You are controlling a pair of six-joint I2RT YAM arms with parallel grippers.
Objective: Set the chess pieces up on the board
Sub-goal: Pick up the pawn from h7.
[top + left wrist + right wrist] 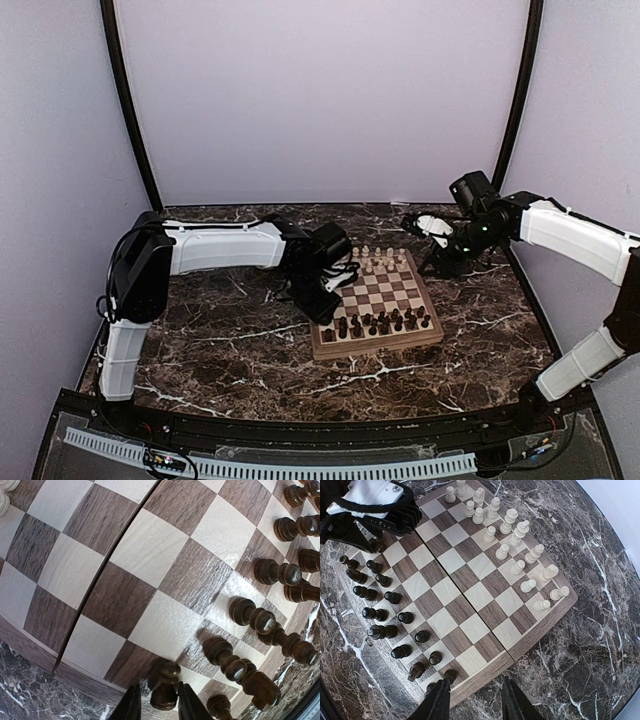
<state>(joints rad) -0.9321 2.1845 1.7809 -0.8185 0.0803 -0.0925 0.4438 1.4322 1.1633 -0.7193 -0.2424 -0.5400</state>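
Nearest of all, seen from the left wrist, the left tool point(159, 685) sits low over the board's corner with its two dark fingers point(134, 705) narrowly straddling a dark pawn point(165, 680). The pawn lies tipped over on a square right at the rim. From where I stand I cannot tell whether the pads actually press it or only flank it. Just beyond that pawn, more dark pieces point(252, 617) line up in their two rows. From above, the board point(378, 344) lies near the middle of the dark marble counter point(230, 340), turned a little, between the two arms. The dark pieces fill the two rows closest to the arm bases, and the cream pieces point(380, 262) stand in two rows along the far side. The squares in the middle are bare. The left arm reaches in from the left, its wrist over the board's left edge. The right tool point(475, 680) hangs off by the board's far right corner, above the rim and counter. Its fingers stand moderately apart with nothing between them.
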